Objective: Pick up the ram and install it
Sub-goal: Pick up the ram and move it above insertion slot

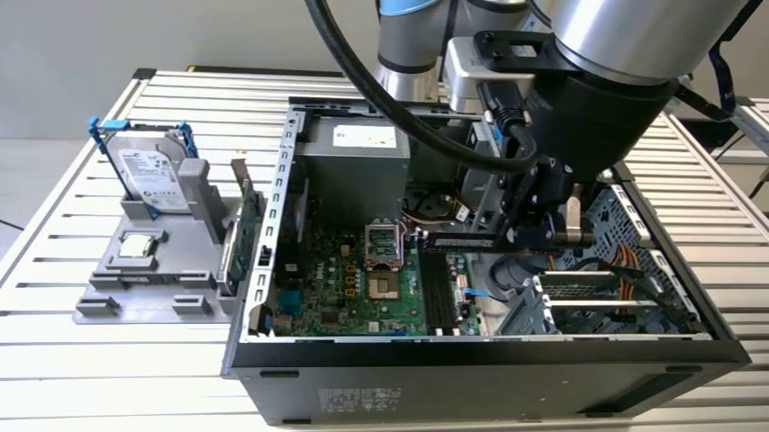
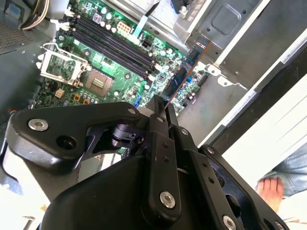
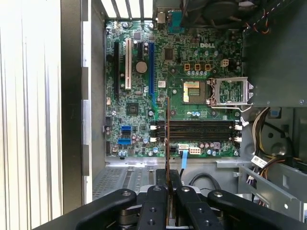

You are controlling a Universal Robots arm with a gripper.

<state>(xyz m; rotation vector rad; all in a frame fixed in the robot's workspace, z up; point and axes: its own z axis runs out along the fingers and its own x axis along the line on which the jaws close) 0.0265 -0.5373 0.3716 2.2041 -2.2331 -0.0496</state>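
Gripper [image 3: 167, 178] is pressed together on the ram [image 3: 167, 139], pinching one end so the thin stick juts out past the fingertips, edge-on in the first wrist view; in the second wrist view its bluish face and orange edge show [image 2: 184, 72]. The end grip likely leaves most of the stick's length free for seating. The ram hangs above the board, not in any slot. Just below it lie the long black ram slots [image 3: 196, 130], all bare; the stick seems to run across them, not along. Past the slots is the open CPU socket [image 3: 192, 91]. In the exterior view the gripper [image 1: 547, 229] is down inside the computer case [image 1: 481, 355]. Well off to the side, outside the case, the hard drive [image 1: 150, 175] stands on the desk [image 1: 96, 378].
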